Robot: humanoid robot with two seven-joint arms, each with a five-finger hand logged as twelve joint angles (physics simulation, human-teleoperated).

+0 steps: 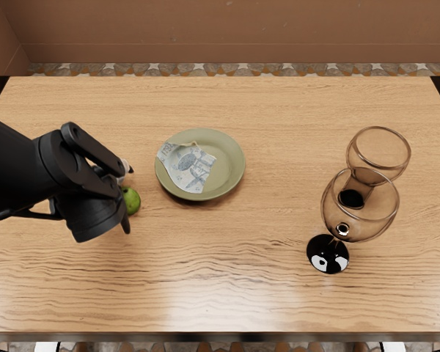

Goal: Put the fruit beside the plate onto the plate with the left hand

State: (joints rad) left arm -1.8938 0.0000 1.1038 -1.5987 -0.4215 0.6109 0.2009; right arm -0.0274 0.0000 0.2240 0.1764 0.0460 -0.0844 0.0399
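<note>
A small green fruit (133, 199) lies on the wooden table just left of the olive-green plate (231, 163). A crumpled banknote (186, 165) lies on the plate's left half. My left hand (103, 192), black and bulky, comes in from the left edge and sits right against the fruit, covering its left side. Its fingers (122, 166) curl around the fruit from above and below. The fruit still rests on the table, only a small gap from the plate's rim. The right arm is out of view.
Two brown-tinted wine glasses stand at the right: one with a black foot (328, 254) and bowl (359, 205) in front, another (378, 152) just behind it. A wall runs behind the table's far edge (220, 73).
</note>
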